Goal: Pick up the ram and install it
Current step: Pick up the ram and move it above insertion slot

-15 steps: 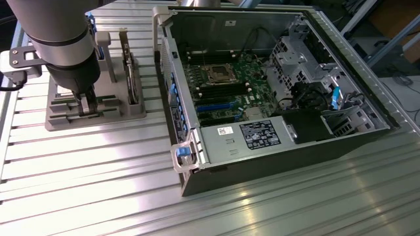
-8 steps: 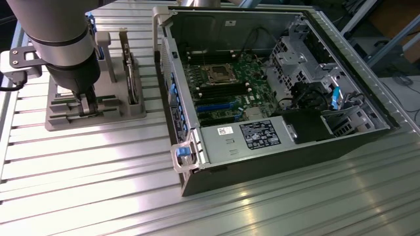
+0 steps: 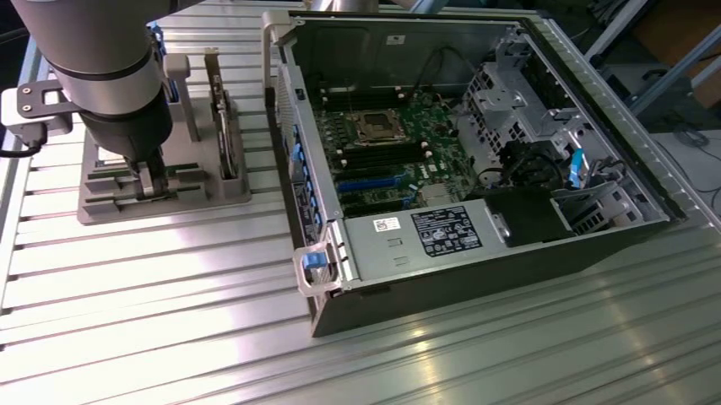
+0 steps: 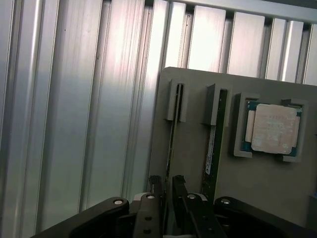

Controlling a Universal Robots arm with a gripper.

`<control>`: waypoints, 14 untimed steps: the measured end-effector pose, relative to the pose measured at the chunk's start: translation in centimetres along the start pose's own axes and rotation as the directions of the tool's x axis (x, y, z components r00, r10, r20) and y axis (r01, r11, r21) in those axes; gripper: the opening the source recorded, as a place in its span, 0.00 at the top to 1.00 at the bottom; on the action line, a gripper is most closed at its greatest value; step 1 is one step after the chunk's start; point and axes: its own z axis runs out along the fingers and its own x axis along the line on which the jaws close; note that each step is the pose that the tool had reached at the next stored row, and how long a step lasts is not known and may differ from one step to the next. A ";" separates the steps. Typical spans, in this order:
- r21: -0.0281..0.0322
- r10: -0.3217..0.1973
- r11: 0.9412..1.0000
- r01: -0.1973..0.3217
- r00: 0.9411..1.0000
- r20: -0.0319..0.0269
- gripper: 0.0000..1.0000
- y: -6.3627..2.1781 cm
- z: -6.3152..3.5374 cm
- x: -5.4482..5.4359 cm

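Green ram (image 4: 171, 141) stands on edge in the slot nearest the edge of the grey holder (image 4: 193, 163). Its near end is between the pincer's open fingers. Second stick (image 4: 210, 148) sits just beside it, with the silver processor (image 4: 274, 128) beyond. Holder rests on the ribbed aluminium desk (image 4: 74, 109), near the open computer case (image 3: 451, 295).

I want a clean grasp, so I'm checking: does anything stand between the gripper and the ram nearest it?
Nothing visible does. The gripper is down at one end of the ram, which stands on edge in its slot of the gray holder. The second stick stands in the next slot, apart.
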 end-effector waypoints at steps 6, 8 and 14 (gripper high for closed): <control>0.001 0.013 1.000 -0.013 1.000 0.001 0.77 0.00 0.01 0.0; 0.001 0.013 1.000 -0.013 1.000 0.000 0.77 0.00 0.00 0.0; 0.001 0.013 1.000 -0.013 1.000 0.000 0.87 0.00 0.00 0.0</control>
